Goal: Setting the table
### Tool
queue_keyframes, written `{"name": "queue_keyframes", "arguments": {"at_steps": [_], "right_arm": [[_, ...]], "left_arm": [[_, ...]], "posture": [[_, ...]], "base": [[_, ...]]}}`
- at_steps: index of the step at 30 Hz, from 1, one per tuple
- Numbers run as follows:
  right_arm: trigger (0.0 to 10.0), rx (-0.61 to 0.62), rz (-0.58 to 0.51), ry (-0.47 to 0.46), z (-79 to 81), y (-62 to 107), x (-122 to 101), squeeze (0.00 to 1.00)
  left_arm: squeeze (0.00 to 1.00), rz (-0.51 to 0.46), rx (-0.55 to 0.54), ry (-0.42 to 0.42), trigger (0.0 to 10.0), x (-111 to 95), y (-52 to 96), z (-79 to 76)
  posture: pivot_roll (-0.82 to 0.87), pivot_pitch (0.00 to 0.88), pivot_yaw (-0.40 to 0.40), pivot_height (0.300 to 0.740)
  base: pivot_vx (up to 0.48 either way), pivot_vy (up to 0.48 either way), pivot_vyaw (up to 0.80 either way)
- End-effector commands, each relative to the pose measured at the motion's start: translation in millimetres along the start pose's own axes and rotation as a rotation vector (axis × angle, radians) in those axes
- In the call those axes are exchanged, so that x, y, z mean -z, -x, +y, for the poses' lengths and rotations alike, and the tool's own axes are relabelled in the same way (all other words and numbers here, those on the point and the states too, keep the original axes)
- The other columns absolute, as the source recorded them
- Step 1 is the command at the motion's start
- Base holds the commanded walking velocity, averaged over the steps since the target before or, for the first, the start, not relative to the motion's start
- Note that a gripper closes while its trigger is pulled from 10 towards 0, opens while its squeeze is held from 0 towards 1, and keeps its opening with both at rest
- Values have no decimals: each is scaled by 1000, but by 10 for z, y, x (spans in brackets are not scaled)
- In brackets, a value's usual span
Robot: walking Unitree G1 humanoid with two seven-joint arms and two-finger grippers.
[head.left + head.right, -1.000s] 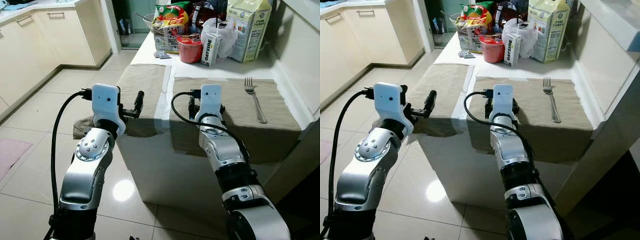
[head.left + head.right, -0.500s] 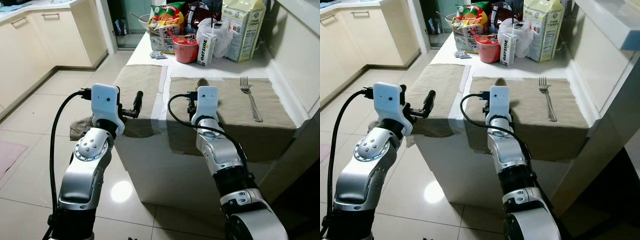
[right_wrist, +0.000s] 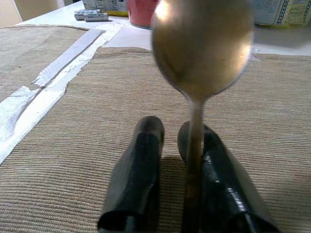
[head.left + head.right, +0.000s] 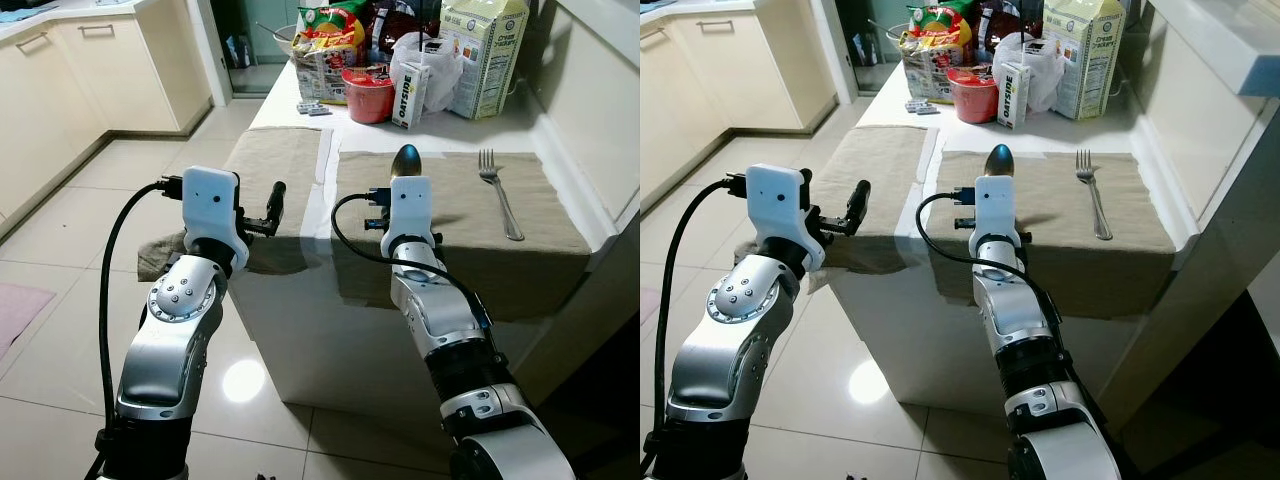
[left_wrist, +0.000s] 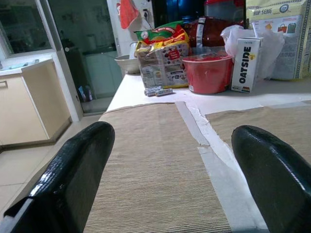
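My right gripper (image 3: 170,132) is shut on a metal spoon (image 3: 203,48), whose handle runs down against one finger. The spoon's bowl (image 4: 406,160) stands up above the white wrist housing, over the near left part of the right beige placemat (image 4: 540,215). A fork (image 4: 499,190) lies lengthwise on that mat's right side. A second beige placemat (image 4: 285,160) lies to the left and hangs over the counter's front edge. My left gripper (image 5: 172,133) is open and holds nothing. It hovers at the near edge of the left mat.
At the back of the white counter stand a red bowl (image 4: 368,95), a small oat-drink carton (image 4: 412,95), a snack bag (image 4: 325,50) and a tall carton (image 4: 483,50). A wall ledge (image 4: 600,90) borders the right. Cabinets and tiled floor (image 4: 90,200) lie to the left.
The right arm has stayed over the right mat, and the spoon's bowl now stands in sight above the wrist. The left arm has kept its place. The camera has shifted slightly.
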State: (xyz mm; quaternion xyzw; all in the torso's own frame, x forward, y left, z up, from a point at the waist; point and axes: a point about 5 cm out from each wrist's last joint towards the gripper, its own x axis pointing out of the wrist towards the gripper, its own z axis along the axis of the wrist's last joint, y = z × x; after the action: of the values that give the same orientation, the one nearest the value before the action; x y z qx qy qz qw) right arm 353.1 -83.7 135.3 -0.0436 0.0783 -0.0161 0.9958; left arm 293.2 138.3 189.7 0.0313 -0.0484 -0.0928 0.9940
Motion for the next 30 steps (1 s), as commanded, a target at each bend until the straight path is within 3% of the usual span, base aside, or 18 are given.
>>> {"name": "queue_keyframes", "arguments": {"at_steps": [1, 24, 30], "right_arm": [[0, 10, 53, 12, -37, 5, 132, 0], [0, -24, -66, -30, -53, -18, -135, 0], [0, -56, -161, -66, -62, -32, -383, 0]], "left_arm": [[0, -22, -10, -12, 10000, -52, 6, 28], [0, -28, -11, -15, 10000, -62, -15, 29], [0, -24, -19, -29, 10000, -60, -23, 40]], "posture": [[-143, 6, 144, 740], [-150, 14, 144, 740], [-146, 12, 140, 740]], "base": [[0, 0, 0], [0, 0, 0], [0, 0, 0]]}}
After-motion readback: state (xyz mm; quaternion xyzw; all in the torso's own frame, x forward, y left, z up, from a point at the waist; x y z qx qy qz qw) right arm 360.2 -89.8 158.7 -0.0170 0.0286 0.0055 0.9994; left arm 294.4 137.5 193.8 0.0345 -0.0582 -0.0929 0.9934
